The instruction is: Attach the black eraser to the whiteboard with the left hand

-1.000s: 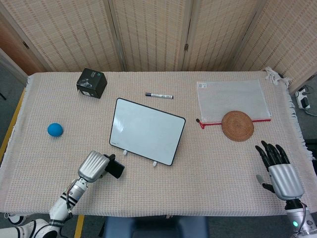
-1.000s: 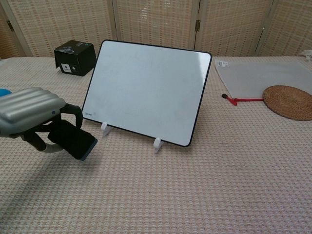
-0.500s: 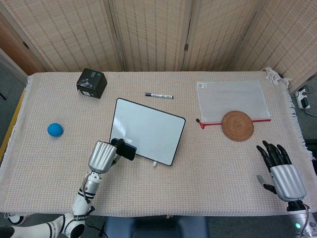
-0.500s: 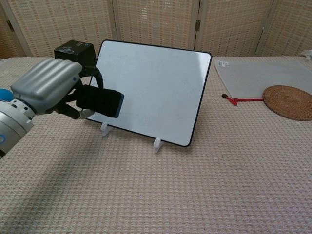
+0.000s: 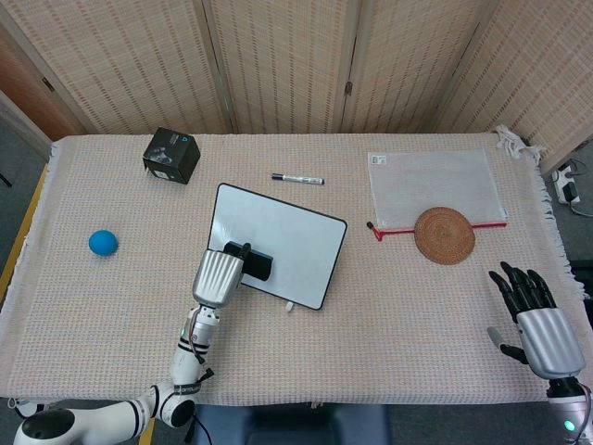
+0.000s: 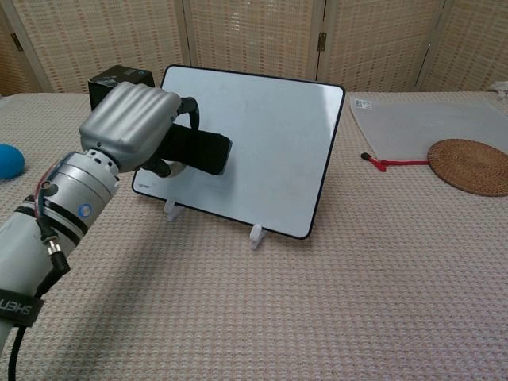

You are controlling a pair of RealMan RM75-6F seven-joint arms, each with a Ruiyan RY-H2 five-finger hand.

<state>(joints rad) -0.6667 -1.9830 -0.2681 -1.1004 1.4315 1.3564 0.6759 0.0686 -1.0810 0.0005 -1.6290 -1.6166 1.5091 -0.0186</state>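
Observation:
The whiteboard (image 5: 287,236) (image 6: 270,135) stands tilted on two small white feet at the table's middle. My left hand (image 5: 220,274) (image 6: 131,127) grips the black eraser (image 5: 254,262) (image 6: 198,151) and holds it in front of the board's lower left part. Whether the eraser touches the board I cannot tell. My right hand (image 5: 537,320) rests near the table's front right corner, fingers spread, holding nothing; the chest view does not show it.
A black box (image 5: 172,155) (image 6: 119,79) sits at the back left and a blue ball (image 5: 103,243) (image 6: 6,161) at the left. A marker (image 5: 297,178) lies behind the board. A clear zip pouch (image 5: 434,188) (image 6: 429,123) and a woven coaster (image 5: 445,235) (image 6: 470,165) are at the right.
My left hand has carried the eraser up and to the right, from the table's front left to the board's lower left face. The right hand has barely shifted.

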